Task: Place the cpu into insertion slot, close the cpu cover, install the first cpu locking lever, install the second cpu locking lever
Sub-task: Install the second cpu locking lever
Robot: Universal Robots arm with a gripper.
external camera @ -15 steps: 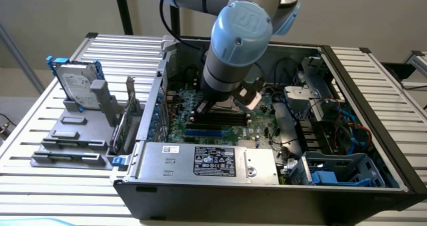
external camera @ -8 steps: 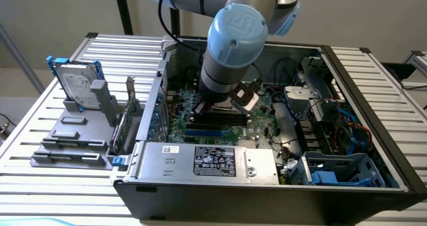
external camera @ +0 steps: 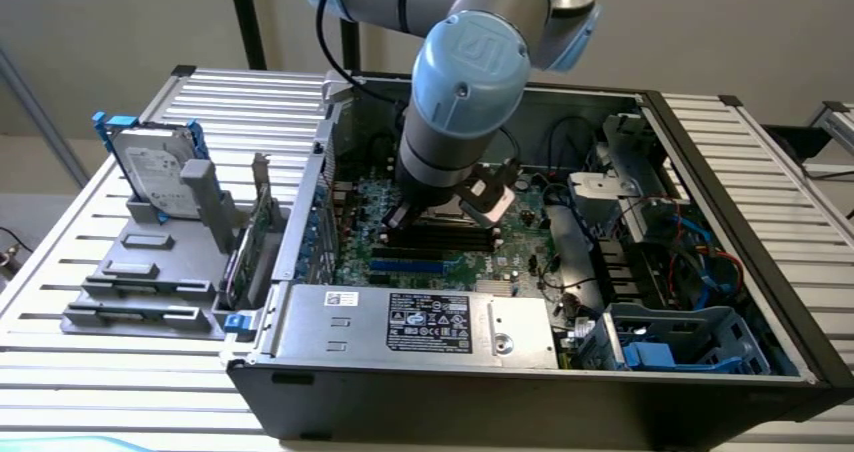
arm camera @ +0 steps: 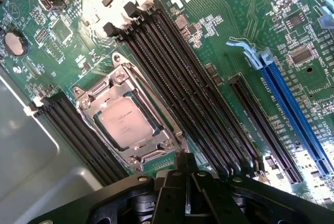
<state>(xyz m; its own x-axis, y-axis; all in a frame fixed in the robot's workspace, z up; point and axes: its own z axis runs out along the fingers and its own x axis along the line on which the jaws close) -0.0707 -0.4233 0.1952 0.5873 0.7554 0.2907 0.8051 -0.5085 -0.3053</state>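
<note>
The cpu (arm camera: 125, 124) lies in the insertion slot on the green motherboard (arm camera: 219, 31) with its silvery face up. The cpu cover (arm camera: 156, 153), a silvery frame with a square window, lies flat over it and frames the chip. The locking levers at the frame's sides lie flat. My gripper (arm camera: 187, 187) hovers just off one corner of the socket, its black fingers pressed together and shut on nothing. In the exterior view the gripper (external camera: 451, 212) reaches down into the open computer case (external camera: 747, 272), above the board's middle.
Black memory slots (arm camera: 177, 78) flank the socket on both sides, and a blue expansion slot (arm camera: 297, 109) runs further off. The power supply (external camera: 414, 322) sits at the case's front. At the exterior view's left a hard drive (external camera: 150, 167) stands in a grey holder (external camera: 140, 272).
</note>
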